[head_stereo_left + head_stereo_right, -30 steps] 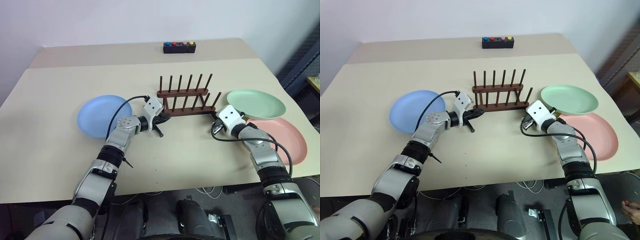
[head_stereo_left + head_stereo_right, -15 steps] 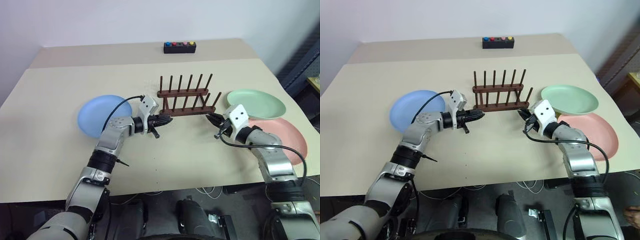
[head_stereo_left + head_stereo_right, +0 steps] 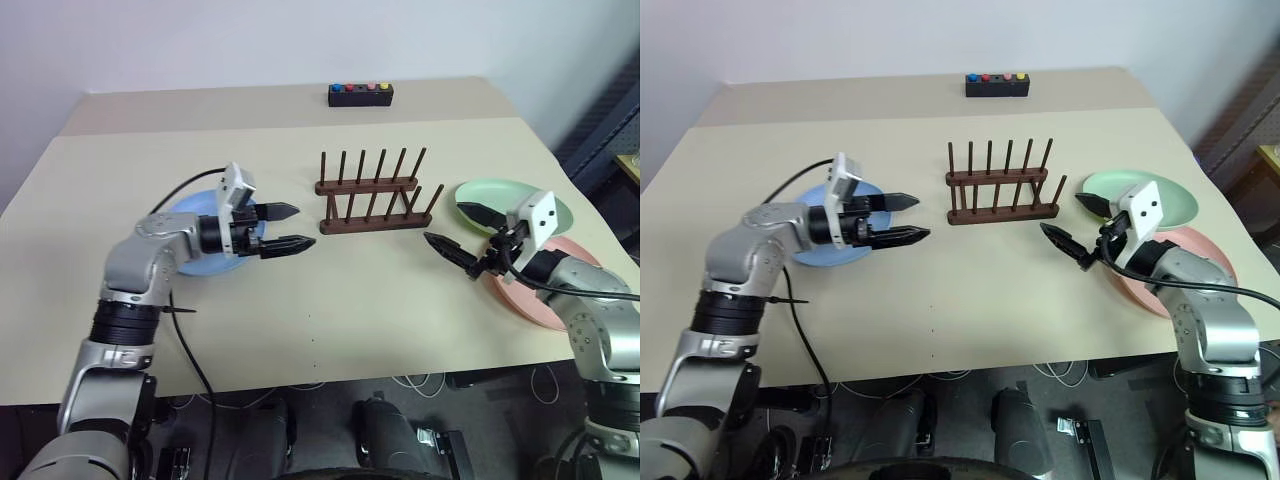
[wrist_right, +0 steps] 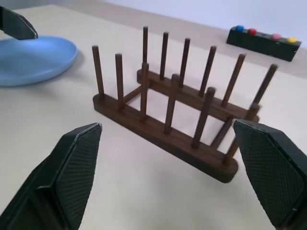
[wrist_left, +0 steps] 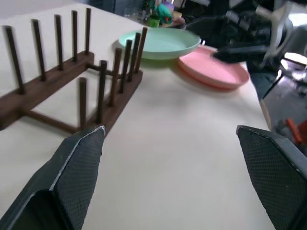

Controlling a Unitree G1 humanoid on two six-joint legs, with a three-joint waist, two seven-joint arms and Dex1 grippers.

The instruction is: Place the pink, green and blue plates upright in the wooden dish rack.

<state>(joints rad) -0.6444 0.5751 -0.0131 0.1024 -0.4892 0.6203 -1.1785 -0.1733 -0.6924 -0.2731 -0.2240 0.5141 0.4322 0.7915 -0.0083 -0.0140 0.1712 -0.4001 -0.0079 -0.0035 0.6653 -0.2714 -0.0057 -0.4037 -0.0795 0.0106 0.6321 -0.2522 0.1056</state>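
Your left gripper [image 3: 282, 228] has its two black fingers spread wide and holds nothing; it hangs above the tabletop [image 3: 330, 300], pointing across toward the wooden dish rack [image 3: 372, 192] from the rack's left, with its wrist over the near edge of the blue plate [image 3: 190, 258]. Your right gripper [image 3: 467, 232] is likewise spread wide and empty, hanging on the rack's right and pointing back toward the rack, its upper finger over the near rim of the green plate [image 3: 510, 195].

The wooden dish rack stands near the middle of the tabletop, a little toward the far edge, with both rows of pegs upright and every slot bare. In your right wrist view the rack [image 4: 175, 112] sits squarely between the two fingers, with the blue plate [image 4: 33, 60] beyond it.

All three plates lie flat on the tabletop. The blue plate is on the left half, well apart from the rack. The green plate lies toward the right edge, just beside the rack's right end. The pink plate [image 3: 535, 300] lies nearer the front right corner, its far rim tucked under the green plate's near rim, as your left wrist view shows [image 5: 216, 72].

A small black box with coloured buttons [image 3: 360, 94] sits at the far edge, well behind the rack
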